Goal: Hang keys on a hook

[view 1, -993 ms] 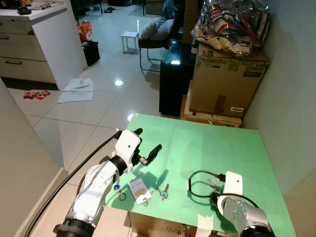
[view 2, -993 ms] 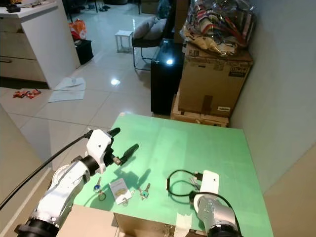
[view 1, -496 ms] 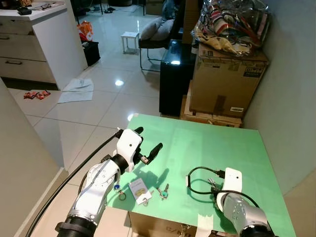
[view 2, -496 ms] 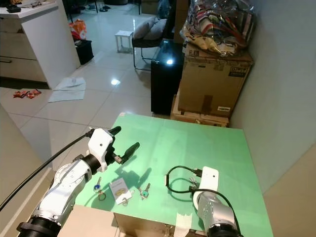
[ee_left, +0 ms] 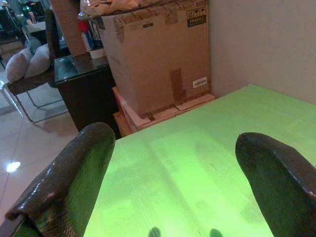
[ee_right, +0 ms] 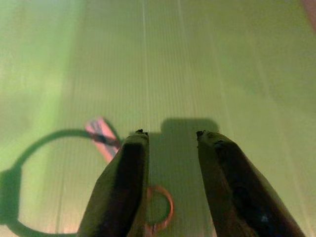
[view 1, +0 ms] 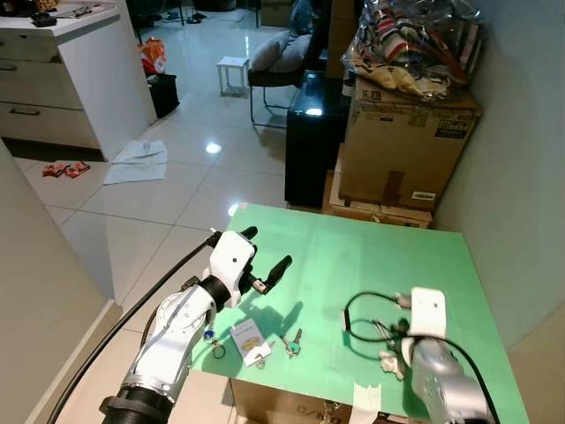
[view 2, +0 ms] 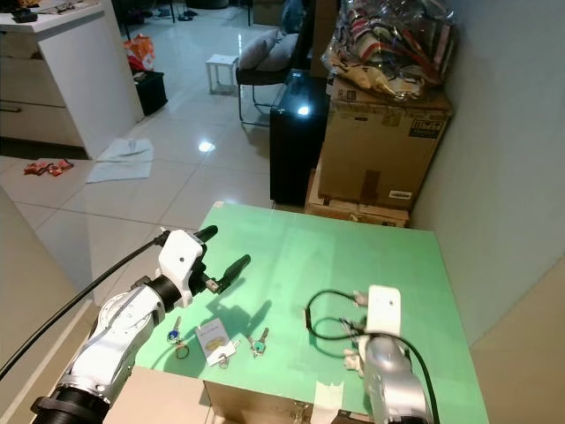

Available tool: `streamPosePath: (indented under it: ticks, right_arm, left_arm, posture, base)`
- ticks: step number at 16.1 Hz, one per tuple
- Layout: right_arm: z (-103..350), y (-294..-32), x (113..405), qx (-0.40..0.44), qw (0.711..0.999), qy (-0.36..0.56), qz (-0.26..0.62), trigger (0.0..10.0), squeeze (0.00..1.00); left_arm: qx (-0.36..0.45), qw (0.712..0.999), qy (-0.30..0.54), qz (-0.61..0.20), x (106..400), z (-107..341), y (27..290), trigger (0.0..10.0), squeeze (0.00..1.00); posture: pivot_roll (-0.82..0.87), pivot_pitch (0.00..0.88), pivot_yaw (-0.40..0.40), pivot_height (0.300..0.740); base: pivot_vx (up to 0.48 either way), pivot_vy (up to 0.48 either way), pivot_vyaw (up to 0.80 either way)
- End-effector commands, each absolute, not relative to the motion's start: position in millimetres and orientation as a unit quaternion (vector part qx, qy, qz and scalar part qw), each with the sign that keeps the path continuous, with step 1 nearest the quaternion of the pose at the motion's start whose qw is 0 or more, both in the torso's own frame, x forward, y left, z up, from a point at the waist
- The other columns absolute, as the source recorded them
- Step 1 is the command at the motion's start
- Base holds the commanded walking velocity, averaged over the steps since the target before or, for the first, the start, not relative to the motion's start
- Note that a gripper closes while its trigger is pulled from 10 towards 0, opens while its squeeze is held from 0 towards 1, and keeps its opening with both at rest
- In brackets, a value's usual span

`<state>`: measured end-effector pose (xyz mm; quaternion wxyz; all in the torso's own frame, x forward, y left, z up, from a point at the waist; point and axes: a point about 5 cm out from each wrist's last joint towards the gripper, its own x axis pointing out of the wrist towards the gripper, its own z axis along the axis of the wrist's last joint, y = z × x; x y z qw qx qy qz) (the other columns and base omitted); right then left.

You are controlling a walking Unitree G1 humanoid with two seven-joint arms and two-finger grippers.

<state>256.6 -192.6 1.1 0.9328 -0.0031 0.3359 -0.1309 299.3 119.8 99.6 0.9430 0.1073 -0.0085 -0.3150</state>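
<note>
Evidently moved the right arm in the last half-second: found its white wrist housing nearer the right edge of the green table (view 1: 380, 256) than before, and the black cable loop (view 1: 355, 311) shifted along with it. Recorded the right gripper (ee_right: 172, 134) low over the table near the near-right corner, pincer narrow but not closed, with bare table between the fingers and nothing held. Noted a copper key ring (ee_right: 160, 210) lying flat, partly tucked under one finger, with a metal key (ee_right: 101, 129) just beside it. Judged this a positioning step for a pick, not yet a grasp; cannot tell whether ring and cable are joined.

Found no change at the left gripper (view 1: 267, 247): raised above the left edge, pincer wide, empty.

Logged further task items along the near edge toward the near-left corner: a blue-headed key (view 1: 210, 337), a pale key tag (view 1: 247, 339) and a small key (view 1: 292, 343), all flat and well apart from both grippers.

Checked clearances. Confirmed the middle and far half of the table as bare. Noted a wall (view 1: 521, 177) close along the right edge, limiting outward swing of the right arm, and a cardboard box (view 1: 402, 150) beyond the far edge. Advised care at the near edge: risk of nudging the ring or keys off, or of snagging the cable on lift.
</note>
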Motion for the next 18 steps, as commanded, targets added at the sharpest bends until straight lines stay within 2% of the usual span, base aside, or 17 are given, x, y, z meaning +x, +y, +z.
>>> streamPosePath:
  ticks: [1,12,13,14,18]
  right_arm:
    - [-4,-192,252,0.026,0.925,0.354,-0.133,10.0,1.00]
    - [-9,-169,250,0.104,0.912,0.385,-0.094,10.0,1.00]
    - [-11,-169,249,0.101,0.907,0.397,-0.094,10.0,0.89]
    - [-13,-169,248,0.100,0.904,0.404,-0.095,10.0,0.00]
    - [-17,-170,246,0.102,0.897,0.417,-0.103,10.0,0.00]
  left_arm:
    - [0.117,0.940,-0.011,-0.322,301,101,118,10.0,0.00]
    - [0.130,0.937,-0.015,-0.324,303,103,122,10.0,0.00]
    - [0.131,0.937,-0.015,-0.324,303,103,122,10.0,0.00]
    - [0.132,0.937,-0.015,-0.324,303,103,122,10.0,0.00]
    - [0.133,0.936,-0.015,-0.324,304,103,122,10.0,0.00]
  posture:
    - [-0.11,0.000,0.024,0.736]
    - [-0.09,0.000,0.022,0.736]
    - [-0.09,0.000,0.022,0.736]
    - [-0.09,0.000,0.020,0.736]
    - [-0.09,0.000,0.020,0.736]
  base:
    - [0.000,0.000,0.00]
    - [0.000,0.000,0.00]
    - [0.000,0.000,0.00]
    - [0.000,0.000,0.00]
    - [0.000,0.000,0.00]
